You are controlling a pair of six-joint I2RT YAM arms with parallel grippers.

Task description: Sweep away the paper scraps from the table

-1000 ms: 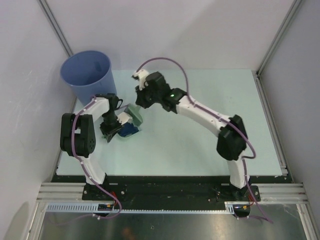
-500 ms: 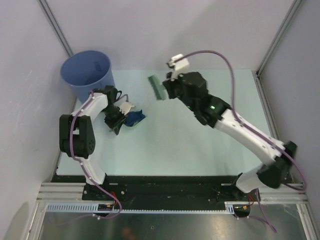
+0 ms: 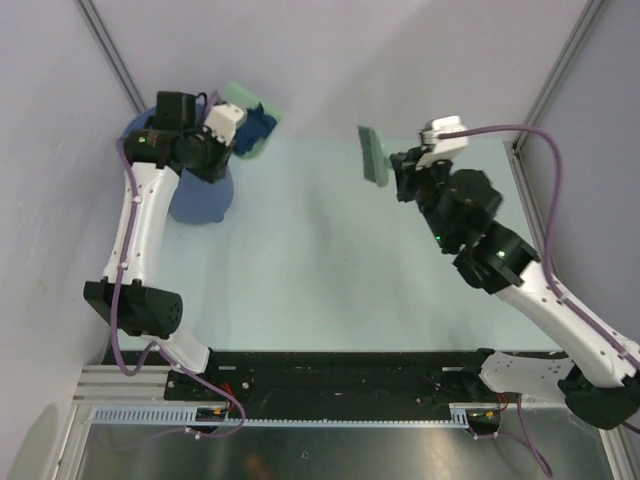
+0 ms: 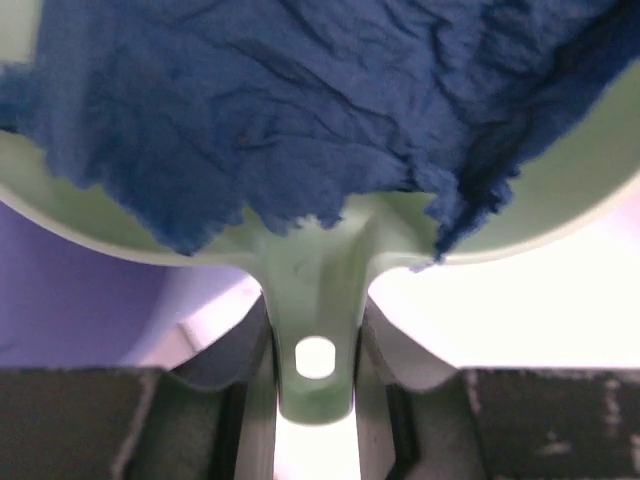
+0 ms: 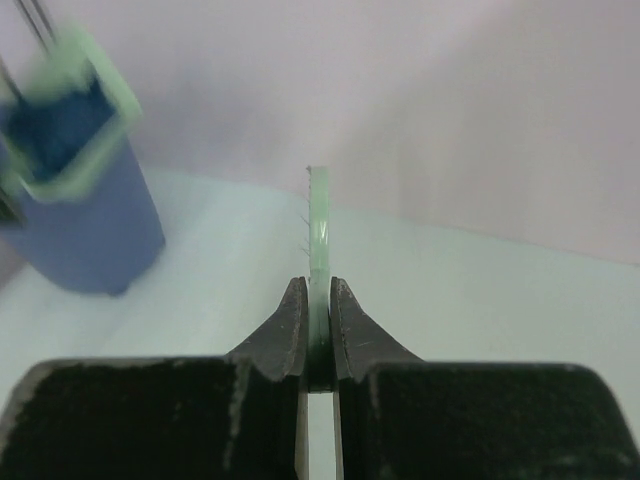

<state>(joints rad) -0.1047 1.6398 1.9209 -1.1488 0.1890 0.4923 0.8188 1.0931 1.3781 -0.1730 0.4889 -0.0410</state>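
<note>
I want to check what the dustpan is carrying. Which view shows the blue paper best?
Left wrist: the crumpled blue paper fills the upper frame, lying in the dustpan, creases sharp. The top external view shows only a small dark patch; the right wrist view shows it small and blurred.

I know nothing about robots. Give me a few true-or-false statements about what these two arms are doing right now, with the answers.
1. The left gripper holds the dustpan by its handle. True.
2. The dustpan is empty. False: crumpled dark blue paper lies in it.
3. The right gripper is shut on the mint-green brush. True.
4. The bucket is red. False: it is blue.
5. The dustpan lies flat on the table. False: it is held up in the air by the top of the bucket.
</note>
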